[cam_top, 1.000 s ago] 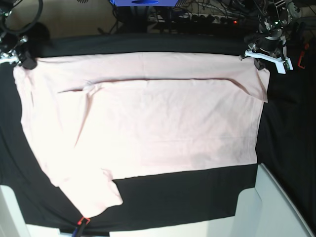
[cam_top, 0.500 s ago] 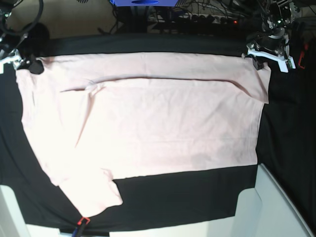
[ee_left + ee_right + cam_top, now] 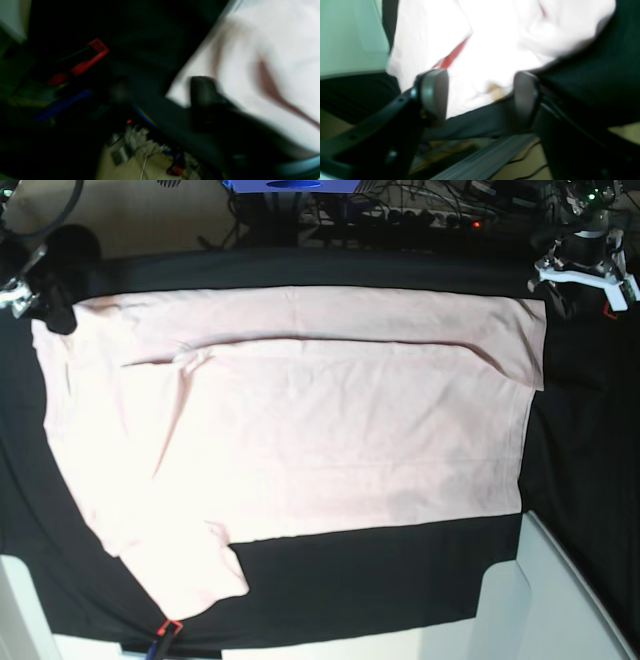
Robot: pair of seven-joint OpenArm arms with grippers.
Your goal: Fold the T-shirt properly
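Note:
The pale pink T-shirt [image 3: 300,430] lies spread flat on the black table cloth [image 3: 380,570], plain side up, with a fold line across its far part and one sleeve [image 3: 190,575] at the near left. My left gripper [image 3: 560,298] hovers just off the shirt's far right corner. In the blurred left wrist view the left gripper [image 3: 161,91] looks open, with the shirt [image 3: 262,50] beside one finger [image 3: 202,92]. My right gripper [image 3: 52,305] is at the far left corner. In the right wrist view the right gripper [image 3: 480,97] is open above the shirt's edge [image 3: 490,55], holding nothing.
Cables and a power strip [image 3: 400,215] run behind the table's far edge. White surfaces flank the near corners [image 3: 560,600] [image 3: 20,610]. A small red and blue object [image 3: 165,630] sits at the front edge.
Both grippers opened and let go of the shirt's far corners. The left one pulled away to the right and back; the right one drew slightly off the left corner. The shirt stays flat.

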